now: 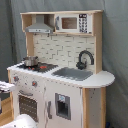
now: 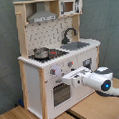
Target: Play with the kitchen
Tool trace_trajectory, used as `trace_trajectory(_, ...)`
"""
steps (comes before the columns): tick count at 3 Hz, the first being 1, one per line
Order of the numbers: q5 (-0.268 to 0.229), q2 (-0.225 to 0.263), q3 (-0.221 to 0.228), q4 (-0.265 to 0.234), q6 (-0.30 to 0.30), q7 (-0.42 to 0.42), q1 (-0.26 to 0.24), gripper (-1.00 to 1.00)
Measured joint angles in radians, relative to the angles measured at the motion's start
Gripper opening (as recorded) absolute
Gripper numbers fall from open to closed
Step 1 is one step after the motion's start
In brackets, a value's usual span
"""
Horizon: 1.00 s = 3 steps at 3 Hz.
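Toy kitchen [image 2: 60, 55] stands upright on a light wooden floor [image 2: 18, 117] against a grey-green curtain [image 2: 5, 48]; seen in both exterior views, white body with light-wood side panels.

Arm enters from the second exterior view's right. White wrist housing with a blue-lit spot, then the fingers [image 2: 66, 79] reaching toward the kitchen front. Fingers sit a little way out in front of the white front panel, just below the row of knobs [image 2: 52, 72] and just above the windowed oven door [image 2: 61, 93]. Cannot tell whether the fingers are apart or together; the tip merges with the white front.

Relative to the fingers:
- Above, on the kitchen's top surface: small metal pot [image 2: 41, 53] on the black hob [image 2: 50, 54].
- Above and further toward the second exterior view's right: grey sink [image 2: 77, 45] with black faucet [image 2: 69, 34] behind it.
- High above: grey hood [image 2: 41, 16] and microwave [image 2: 68, 6] on the top shelf.

First exterior view: the kitchen from the other side, the pot [image 1: 30, 61] on the hob, the sink [image 1: 74, 73], the faucet [image 1: 85, 59], the microwave [image 1: 72, 22]. A white rounded part shows at the bottom edge and a white piece at the first exterior view's left edge by the oven front; cannot tell what either is.
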Motion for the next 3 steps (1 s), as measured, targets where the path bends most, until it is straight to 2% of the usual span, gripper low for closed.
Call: trace_trajectory(3,0.000,0.000,0.012,0.200,0.039,-0.039,-0.226,1.00)
